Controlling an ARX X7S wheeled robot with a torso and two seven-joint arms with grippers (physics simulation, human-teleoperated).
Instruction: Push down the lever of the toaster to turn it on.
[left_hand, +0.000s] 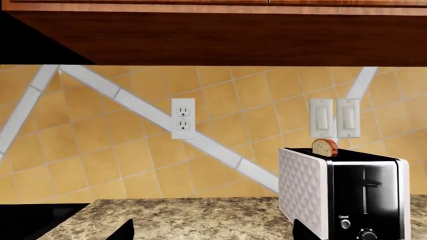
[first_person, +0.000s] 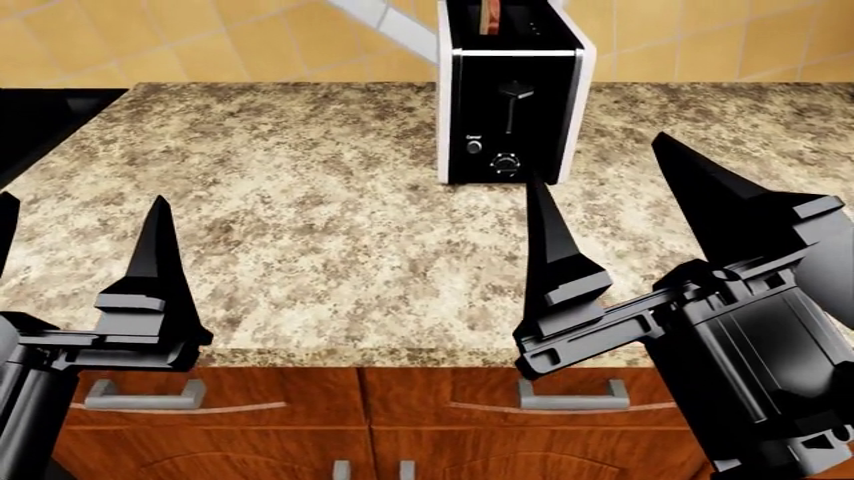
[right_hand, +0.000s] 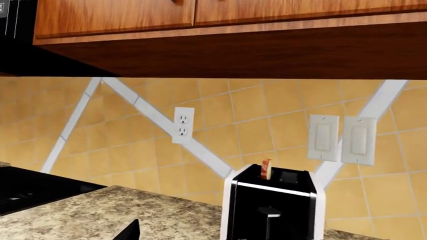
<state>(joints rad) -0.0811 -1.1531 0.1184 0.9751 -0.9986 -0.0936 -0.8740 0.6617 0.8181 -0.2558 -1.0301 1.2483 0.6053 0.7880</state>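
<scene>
The toaster (first_person: 514, 90) stands upright at the back of the granite counter, glossy black front toward me, white sides, with a bread slice (first_person: 490, 15) in one slot. Its lever (first_person: 515, 92) sits high in the vertical slot, above the round dial (first_person: 506, 163) and small button (first_person: 474, 146). My right gripper (first_person: 627, 220) is open and empty, well in front of the toaster and slightly right of it. My left gripper (first_person: 80, 250) is open and empty at the counter's front left. The toaster (left_hand: 347, 195) and lever (left_hand: 371, 184) show in the left wrist view, and in the right wrist view the toaster (right_hand: 273, 205) and lever (right_hand: 269, 214).
A wooden wall cabinet (right_hand: 220, 45) overhangs the counter. A wall outlet (left_hand: 183, 118) and two light switches (left_hand: 334, 118) are on the tiled backsplash behind the toaster. A black stovetop (first_person: 47, 120) borders the counter at the left. Wooden drawers (first_person: 400, 420) lie below the front edge.
</scene>
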